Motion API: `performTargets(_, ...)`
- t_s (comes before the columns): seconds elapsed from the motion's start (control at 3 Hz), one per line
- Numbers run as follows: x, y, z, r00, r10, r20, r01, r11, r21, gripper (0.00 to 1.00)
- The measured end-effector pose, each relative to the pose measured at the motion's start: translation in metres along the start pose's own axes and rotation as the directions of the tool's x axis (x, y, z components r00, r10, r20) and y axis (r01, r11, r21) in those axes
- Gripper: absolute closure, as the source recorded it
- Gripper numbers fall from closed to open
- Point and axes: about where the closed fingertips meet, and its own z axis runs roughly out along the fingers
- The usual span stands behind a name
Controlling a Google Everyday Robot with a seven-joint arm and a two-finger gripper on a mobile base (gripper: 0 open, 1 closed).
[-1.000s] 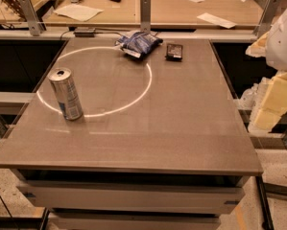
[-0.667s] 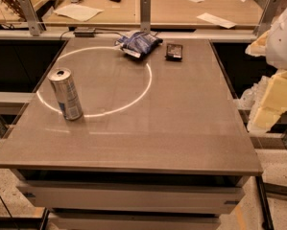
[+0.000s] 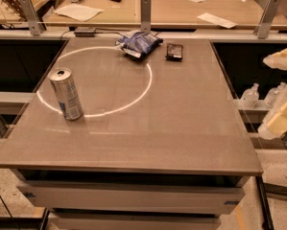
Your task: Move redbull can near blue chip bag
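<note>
Redbull can upright front-left, blue chip bag at back, pincer past right edge of table, grip unreadable

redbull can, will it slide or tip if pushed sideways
The can stands upright, tall and slim, so a high push would probably tip it, then it could roll. Smooth metal on the smooth table likely slides under a low push. The gripper is off the table's right edge.

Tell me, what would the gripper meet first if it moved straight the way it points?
Probably the table's right edge: the gripper hangs right of it, seemingly pointing down-left. Depth is unclear.
</note>
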Motion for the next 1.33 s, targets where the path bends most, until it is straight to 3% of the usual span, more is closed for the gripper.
performTargets(0.33, 0.024, -0.013, 0.014, 0.977, 0.068, 0.203, -0.065, 0.9977, -0.020, 0.00)
performTargets(0.67, 0.010, -0.012, 0.027, 0.880, 0.117, 0.461, -0.072, 0.9910, -0.113, 0.00)
performTargets(1.0, -0.028, -0.004, 0.021, 0.743, 0.181, 0.645, -0.068, 0.9781, -0.197, 0.00)
performTargets(1.33, -0.046, -0.001, 0.010, 0.695, 0.197, 0.692, -0.055, 0.9735, -0.222, 0.00)
